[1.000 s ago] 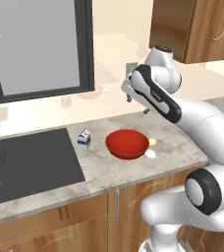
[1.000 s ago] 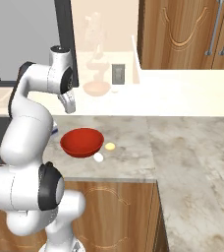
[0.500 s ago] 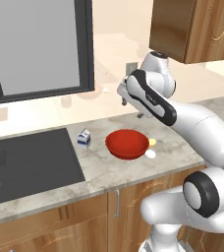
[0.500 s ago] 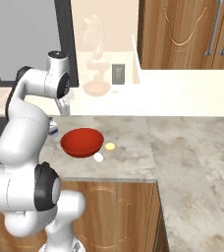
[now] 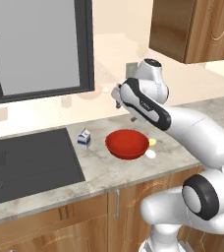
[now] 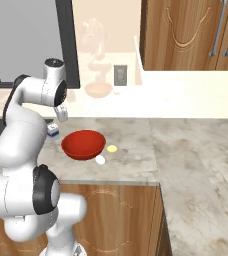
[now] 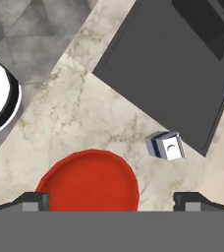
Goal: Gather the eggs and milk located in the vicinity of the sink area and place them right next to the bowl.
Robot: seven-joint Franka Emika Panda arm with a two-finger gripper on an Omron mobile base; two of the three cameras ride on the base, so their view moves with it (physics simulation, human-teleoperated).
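Your end effector [image 7: 112, 201] is spread wide with nothing between its jaws; in the hand view the two dark fingertips [image 7: 33, 202] stand far apart at the bottom corners. It hangs in the air above the tabletop [image 5: 109, 170], over the back edge of the bowl, as you can see in the left base view [image 5: 119, 101] and in the right base view [image 6: 61, 113].

Right beneath it in the hand view you have the red bowl [image 7: 89, 182], wide and shallow, partly cut off at the bottom. In the left base view the bowl [image 5: 127, 144] sits on the marbled tabletop in front of the arm.

Just past the bowl on its right side lie your two eggs, apart from its rim but close: a yellowish egg [image 5: 152, 142] nearer the wall and a white egg [image 5: 150, 153] nearer the front edge. The right base view shows them the same way, the yellowish one [image 6: 112, 148] and the white one [image 6: 100, 159].

On the other side of the bowl, the milk [image 5: 84, 138] stands upright on the tabletop, between the bowl and the sink area [image 5: 25, 162], just beside the basin's edge. The hand view looks down on its gabled top [image 7: 165, 145], near the corner of the dark basin [image 7: 182, 64] and apart from the bowl.
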